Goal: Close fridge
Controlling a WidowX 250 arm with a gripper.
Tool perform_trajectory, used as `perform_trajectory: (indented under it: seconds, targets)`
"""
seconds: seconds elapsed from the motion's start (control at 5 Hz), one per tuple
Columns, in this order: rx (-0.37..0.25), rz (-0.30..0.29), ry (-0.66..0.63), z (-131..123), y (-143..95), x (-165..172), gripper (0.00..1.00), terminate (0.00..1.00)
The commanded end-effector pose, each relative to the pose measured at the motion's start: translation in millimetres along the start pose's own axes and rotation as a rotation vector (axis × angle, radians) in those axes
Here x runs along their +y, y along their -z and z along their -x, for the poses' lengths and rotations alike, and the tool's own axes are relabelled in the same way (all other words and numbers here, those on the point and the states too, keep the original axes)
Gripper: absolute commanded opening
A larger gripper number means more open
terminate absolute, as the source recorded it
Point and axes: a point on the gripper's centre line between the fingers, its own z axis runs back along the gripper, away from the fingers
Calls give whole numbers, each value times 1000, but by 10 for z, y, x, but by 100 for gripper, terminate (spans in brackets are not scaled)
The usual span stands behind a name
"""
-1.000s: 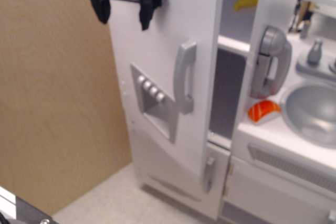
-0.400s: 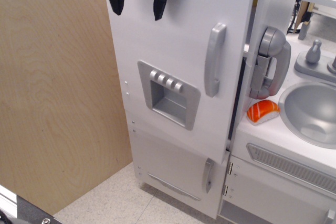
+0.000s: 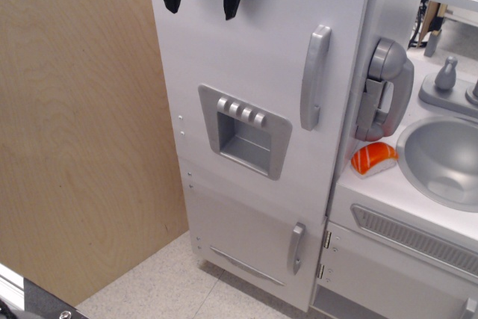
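Observation:
The fridge (image 3: 246, 57) is a tall white toy-kitchen cabinet. Its large door is almost closed, still slightly ajar, and no shelves show. The door has a grey vertical handle (image 3: 314, 76) and a grey recessed dispenser panel (image 3: 243, 131) with several buttons. My black gripper (image 3: 202, 1) is at the top of the view, in front of the door's upper left part. Its two fingers point down and stand apart, holding nothing. I cannot tell whether they touch the door.
A smaller white lower door (image 3: 250, 237) with a short grey handle (image 3: 297, 248) sits below. A grey wall phone (image 3: 385, 87), an orange sushi toy (image 3: 373, 158) and a grey sink (image 3: 441, 162) are at the right. A brown wooden panel (image 3: 82, 125) stands at the left.
The fridge door has swung from wide ajar to almost closed, hiding the inside. My gripper has moved to the right along with the door.

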Motion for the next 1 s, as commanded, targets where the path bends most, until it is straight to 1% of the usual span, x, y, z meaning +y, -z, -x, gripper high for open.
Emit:
perform_trajectory:
  seconds: [0.0,0.2,0.4,0.6,0.8]
  targets:
    - [-46,16,-12,-99,-182,-8,100,0]
    - [-43,18,-17,-98,-191,-23,100,0]
    - [-63,18,45,174,-228,83,100,0]
    - [-44,18,147,620,-258,290,100,0]
    - [-31,-6,216,989,-279,460,100,0]
